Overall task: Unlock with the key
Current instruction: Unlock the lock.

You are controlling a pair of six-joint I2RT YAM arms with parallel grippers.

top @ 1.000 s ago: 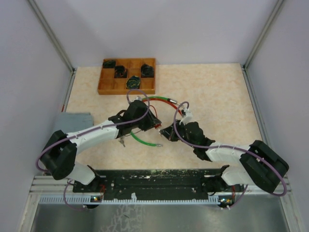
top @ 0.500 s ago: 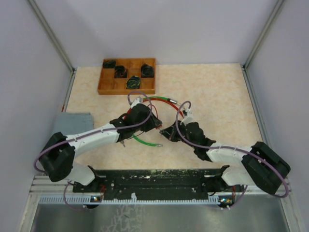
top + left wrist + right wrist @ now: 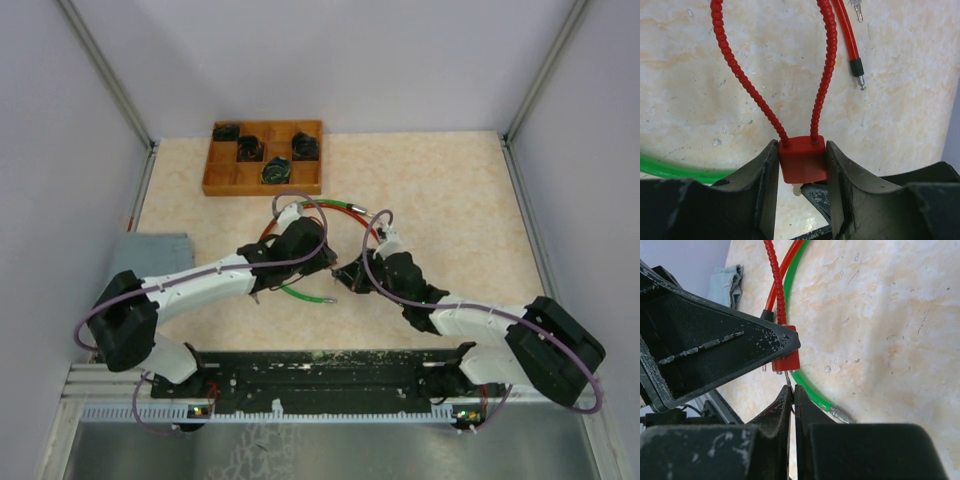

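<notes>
My left gripper (image 3: 801, 155) is shut on the body of a small red padlock (image 3: 802, 159), its ribbed red cable loop (image 3: 742, 80) rising above it. In the right wrist view the padlock (image 3: 787, 360) sits under my left finger, and my right gripper (image 3: 792, 389) is shut on a thin silver key (image 3: 787, 377) whose blade enters the lock's underside. From above, both grippers meet at mid-table, the left gripper (image 3: 322, 259) close to the right gripper (image 3: 345, 275).
A green cable (image 3: 300, 294) and a red cable (image 3: 335, 208) lie looped on the table around the grippers. A wooden compartment tray (image 3: 225, 175) with several dark locks stands at the back left. A grey cloth (image 3: 150, 250) lies at the left edge.
My left gripper has shifted slightly right with the padlock, closing on the right gripper. The right arm has barely moved.
</notes>
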